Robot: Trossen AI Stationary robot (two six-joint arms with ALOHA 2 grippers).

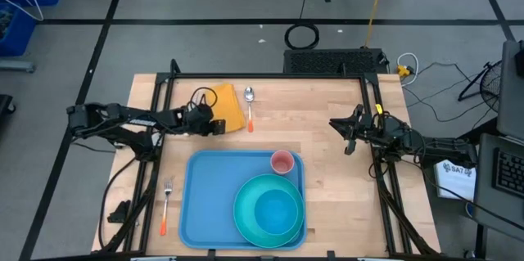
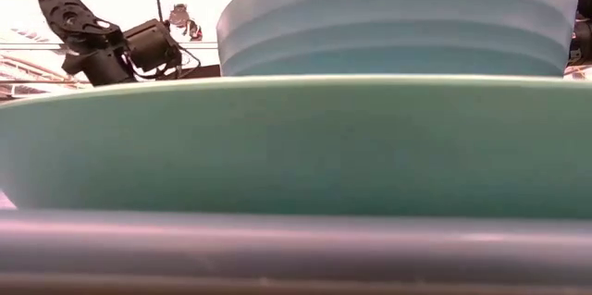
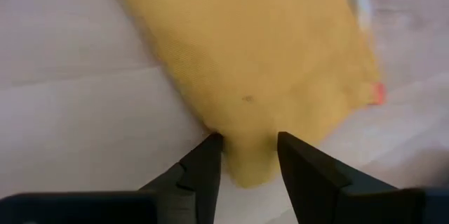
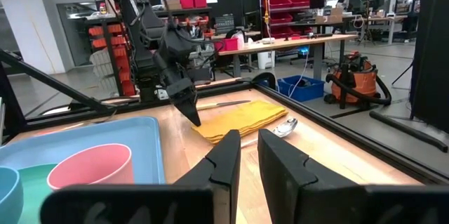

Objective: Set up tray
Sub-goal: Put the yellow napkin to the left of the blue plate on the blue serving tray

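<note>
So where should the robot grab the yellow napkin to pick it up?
Probably at the near corner of the yellow napkin, coming from the left, where the left gripper already straddles it with its fingers open. The cloth lies flat, so an edge is the easiest part to pinch.

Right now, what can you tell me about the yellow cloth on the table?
The yellow cloth is a soft, folded fabric napkin lying flat on the wooden table, beyond the tray. A spoon with an orange handle lies along its right edge. The left gripper is down at its near edge, fingers open on either side of one corner, not yet pinching it.
</note>
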